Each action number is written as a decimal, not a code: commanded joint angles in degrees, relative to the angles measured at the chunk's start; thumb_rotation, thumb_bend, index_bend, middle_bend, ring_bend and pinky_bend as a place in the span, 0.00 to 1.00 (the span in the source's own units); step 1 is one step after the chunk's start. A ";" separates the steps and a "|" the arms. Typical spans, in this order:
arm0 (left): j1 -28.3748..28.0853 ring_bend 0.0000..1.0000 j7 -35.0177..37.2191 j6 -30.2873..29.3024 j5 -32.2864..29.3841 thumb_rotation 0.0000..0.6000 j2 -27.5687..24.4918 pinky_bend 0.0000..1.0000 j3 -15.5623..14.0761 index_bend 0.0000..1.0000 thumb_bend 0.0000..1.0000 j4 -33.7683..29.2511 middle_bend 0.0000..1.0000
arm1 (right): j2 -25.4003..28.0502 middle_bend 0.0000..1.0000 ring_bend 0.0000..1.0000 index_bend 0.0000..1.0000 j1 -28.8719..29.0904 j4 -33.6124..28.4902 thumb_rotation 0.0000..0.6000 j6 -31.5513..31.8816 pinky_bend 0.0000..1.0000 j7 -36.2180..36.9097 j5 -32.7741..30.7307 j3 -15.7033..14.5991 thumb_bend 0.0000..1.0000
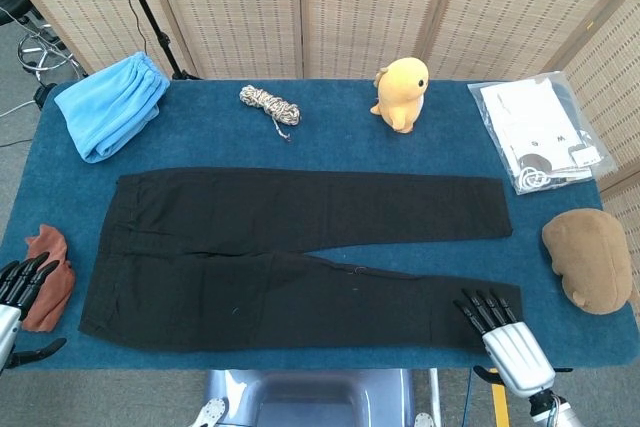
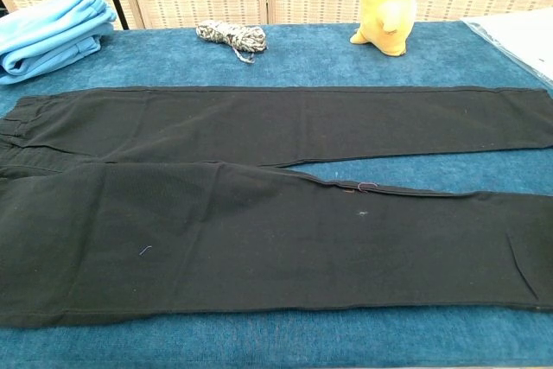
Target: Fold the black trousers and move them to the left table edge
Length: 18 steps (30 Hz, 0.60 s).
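- Currently the black trousers [image 1: 290, 257] lie flat and unfolded on the blue tablecloth [image 1: 330, 137], matte dark fabric with a small purple thread near the crotch in the chest view.
- Their two legs part in a narrow V, the far leg lying straight and the near leg angling slightly toward the right hand [image 1: 505, 337].
- That right hand holds nothing, its dark fingers apart and straight, their tips over the near leg's hem.
- At the opposite end, the left hand [image 1: 18, 292] is empty too, fingers spread, just outside the waistband and beside a rust-brown cloth [image 1: 50, 277].
- Beyond the right hand sit a brown plush [image 1: 590, 259], a clear bag of papers [image 1: 535, 132] and a yellow dinosaur plush [image 1: 402, 94].
- Farther from the left hand lie a folded light-blue garment [image 1: 110, 105] and a coil of rope [image 1: 270, 105].
- Woven folding screens [image 1: 360, 7] back the table.
- Lengthwise, the trousers run from one hand to the other, waistband at the left hand, hems at the right.
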<state>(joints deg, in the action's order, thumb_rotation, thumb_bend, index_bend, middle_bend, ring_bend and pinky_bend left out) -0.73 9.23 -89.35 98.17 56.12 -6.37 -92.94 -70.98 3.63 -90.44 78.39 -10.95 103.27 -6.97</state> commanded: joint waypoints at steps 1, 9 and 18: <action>-0.01 0.00 0.34 -0.02 -0.04 1.00 -0.12 0.00 0.01 0.00 0.00 0.04 0.00 | -2.07 0.06 0.00 0.10 0.20 2.30 1.00 0.08 0.01 0.35 0.60 -0.35 0.00; -0.01 0.00 0.87 -0.01 0.13 1.00 -0.31 0.00 -0.10 0.00 0.00 0.10 0.00 | -5.51 0.08 0.00 0.12 0.22 7.16 1.00 0.47 0.01 0.50 0.30 -0.33 0.00; 0.08 0.00 1.49 -0.13 -0.09 1.00 -0.50 0.00 -0.05 0.00 0.00 0.03 0.00 | -7.96 0.11 0.00 0.16 0.22 11.62 1.00 1.50 0.02 -0.05 -0.69 0.29 0.00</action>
<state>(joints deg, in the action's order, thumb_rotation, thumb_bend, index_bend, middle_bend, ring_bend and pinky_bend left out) -0.65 10.71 -89.47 98.08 55.62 -6.41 -92.91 -78.55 3.85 -79.28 79.65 -10.81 102.62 -6.77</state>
